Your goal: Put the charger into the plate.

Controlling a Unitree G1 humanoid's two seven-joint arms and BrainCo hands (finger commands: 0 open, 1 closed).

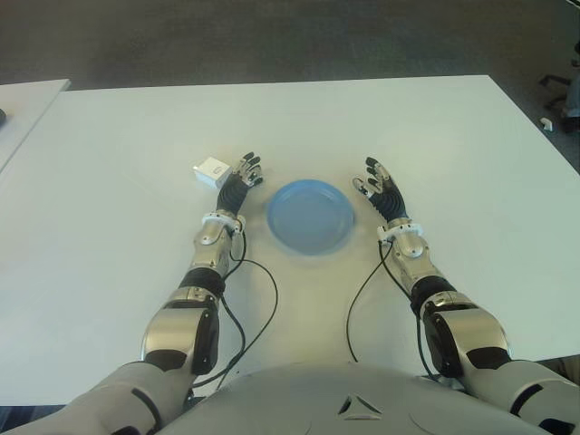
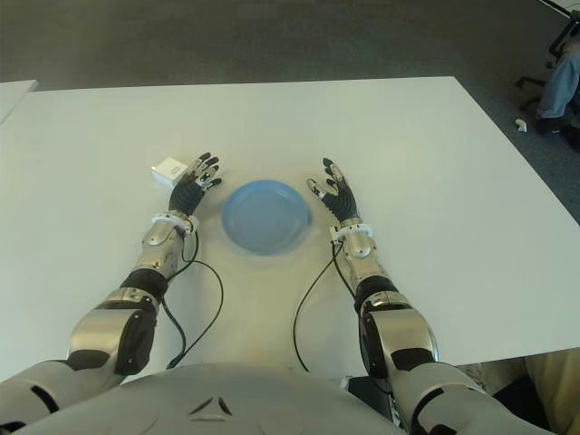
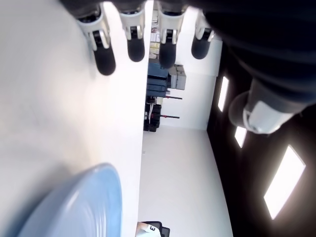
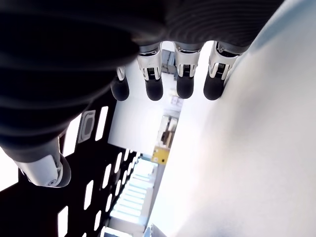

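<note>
Charger (image 1: pixel 211 171) sat at ten o'clock, just beside my left hand (image 1: pixel 241 184), fingers spread, empty; right hand (image 1: pixel 381 192) likewise, beyond the plate (image 1: pixel 310 217).

We see a white table (image 1: pixel 435 136) reaching nearly across the view, its far edge set against dark floor. On it, about midway between the side edges and nearer the near edge than the far one, lies a blue plate (image 1: pixel 310 216). A small white charger (image 1: pixel 211 171) sits on the table toward the left edge from the plate, apart from it.
</note>
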